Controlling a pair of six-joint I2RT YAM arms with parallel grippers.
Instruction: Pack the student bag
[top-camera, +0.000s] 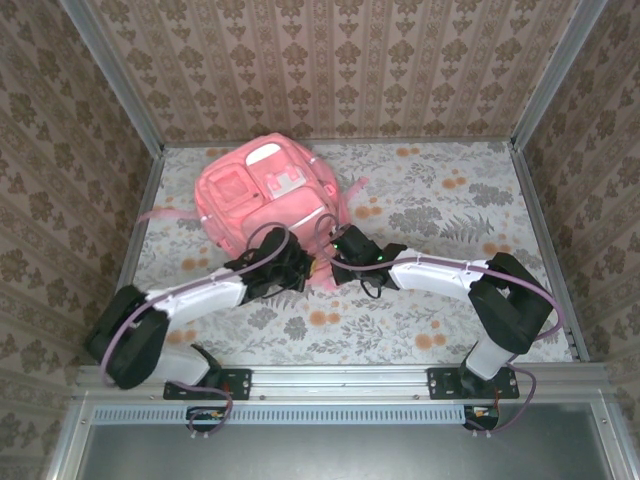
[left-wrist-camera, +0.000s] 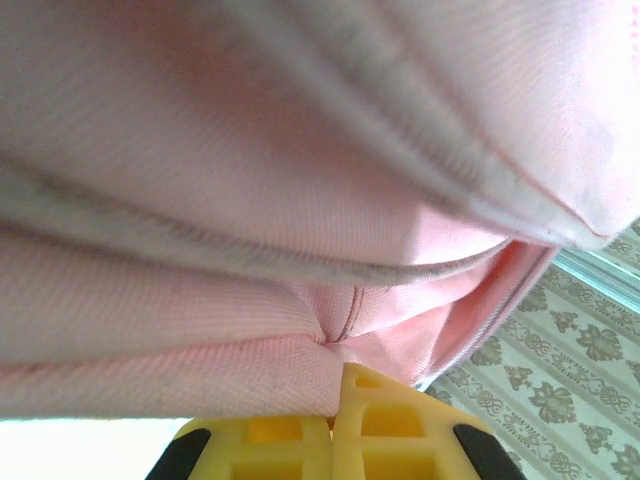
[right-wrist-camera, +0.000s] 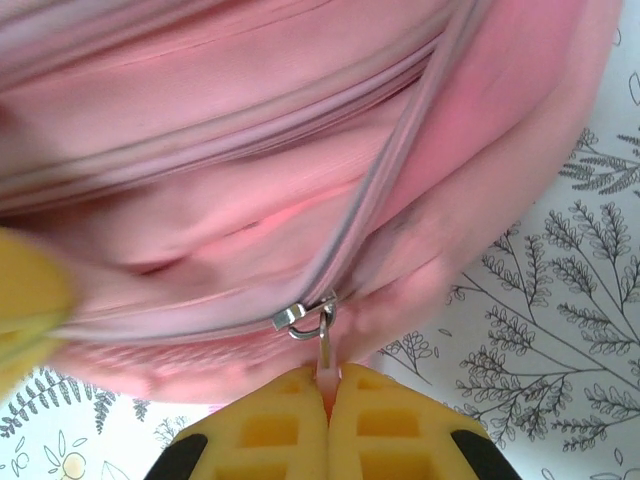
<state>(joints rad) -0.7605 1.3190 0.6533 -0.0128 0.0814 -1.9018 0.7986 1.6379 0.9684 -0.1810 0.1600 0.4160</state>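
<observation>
Left gripper (left-wrist-camera: 333, 400): jaws closed tight, pinching a fold of the bag (top-camera: 265, 195), likely to brace the cloth. Right gripper (right-wrist-camera: 328, 385): jaws closed on the zip pull (right-wrist-camera: 322, 348), probably set to draw the zip along. Bag lies front-up, slightly left of centre toward the back of the worktop (top-camera: 450, 200), its near edge between both arms; pink, white-trimmed pockets, soft and creased.

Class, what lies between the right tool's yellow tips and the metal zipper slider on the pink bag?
The right wrist view shows a short pink pull tab joining slider to right tool, which is shut on it.
</observation>
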